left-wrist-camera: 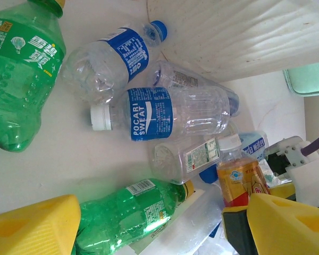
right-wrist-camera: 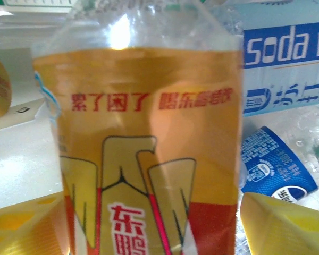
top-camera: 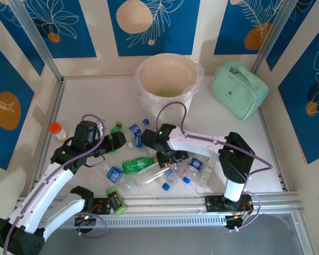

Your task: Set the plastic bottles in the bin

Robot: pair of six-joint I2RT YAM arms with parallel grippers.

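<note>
Bright, even overhead light fills the white bench (top-camera: 95,101), with soft, faint shadows. Small white glare spots sit on the clear and green plastic bottles (left-wrist-camera: 170,114). Close up, the orange-labelled clear plastic bottle (right-wrist-camera: 149,149) looks blurred, with a washed-out highlight near its top.
</note>
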